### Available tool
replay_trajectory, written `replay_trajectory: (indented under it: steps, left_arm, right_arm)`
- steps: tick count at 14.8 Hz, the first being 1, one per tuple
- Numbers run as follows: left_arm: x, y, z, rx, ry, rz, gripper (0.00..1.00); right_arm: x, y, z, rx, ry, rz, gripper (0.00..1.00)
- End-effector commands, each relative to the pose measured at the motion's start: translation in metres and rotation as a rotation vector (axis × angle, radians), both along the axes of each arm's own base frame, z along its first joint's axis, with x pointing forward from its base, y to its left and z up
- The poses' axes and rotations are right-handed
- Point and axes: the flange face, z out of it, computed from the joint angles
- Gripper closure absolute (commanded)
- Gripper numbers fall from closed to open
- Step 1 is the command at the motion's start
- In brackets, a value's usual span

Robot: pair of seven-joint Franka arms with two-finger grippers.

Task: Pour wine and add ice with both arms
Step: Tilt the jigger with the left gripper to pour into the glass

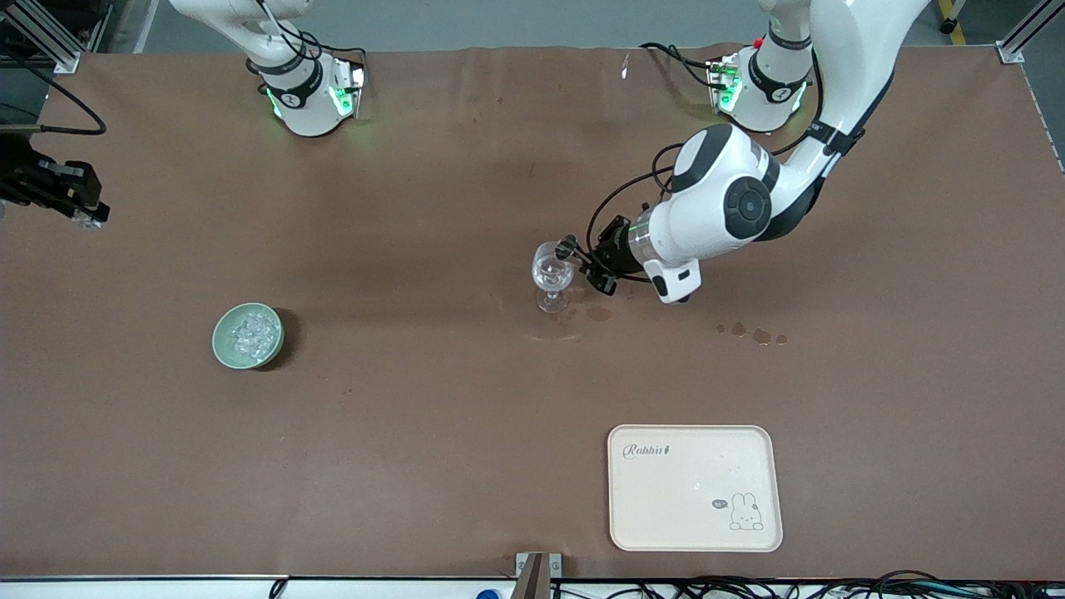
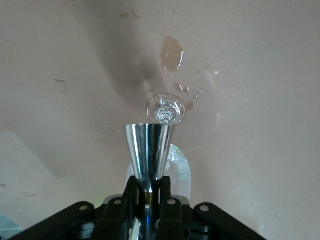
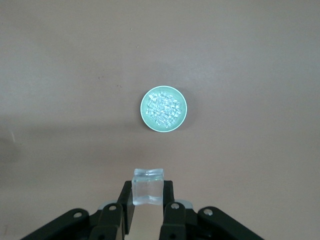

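Observation:
My left gripper (image 1: 592,259) is shut on the waist of the silvery jigger (image 1: 568,247), which is tipped sideways with its mouth at the rim of the clear stemmed glass (image 1: 552,281) in mid-table. In the left wrist view the jigger (image 2: 148,150) sits between the pads of the left gripper (image 2: 148,192), with the glass (image 2: 165,110) below it. I cannot make out any wine. My right gripper (image 1: 83,218), at the right arm's end of the table, is shut on one ice cube (image 3: 148,186), high above the pale green bowl (image 3: 163,110) heaped with ice (image 1: 248,334).
A cream tray (image 1: 695,488) with a rabbit print lies nearer the front camera than the glass. Wet spots (image 1: 753,334) mark the brown table beside the glass foot (image 1: 597,314) and toward the left arm's end.

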Motion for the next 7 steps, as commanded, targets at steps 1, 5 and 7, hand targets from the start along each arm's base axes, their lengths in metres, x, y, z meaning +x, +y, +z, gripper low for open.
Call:
replay_trajectory:
  steps: [1,5,7]
  left_arm:
    - [-0.0021,-0.0045,0.0051,0.034,-0.033,0.014,1.00]
    - [-0.0004,-0.0045,0.0047,0.050,-0.049,0.016,1.00]
    - [0.0001,-0.0072,0.0044,0.046,-0.045,0.018,1.00]
  right_arm:
    - [-0.0014,-0.0006,0.0003,-0.004,0.004,-0.013,0.91]
    - [-0.0014,-0.0006,-0.0004,-0.004,0.006,-0.013,0.91]
    - [-0.0014,0.0002,-0.0004,-0.004,0.006,-0.012,0.91]
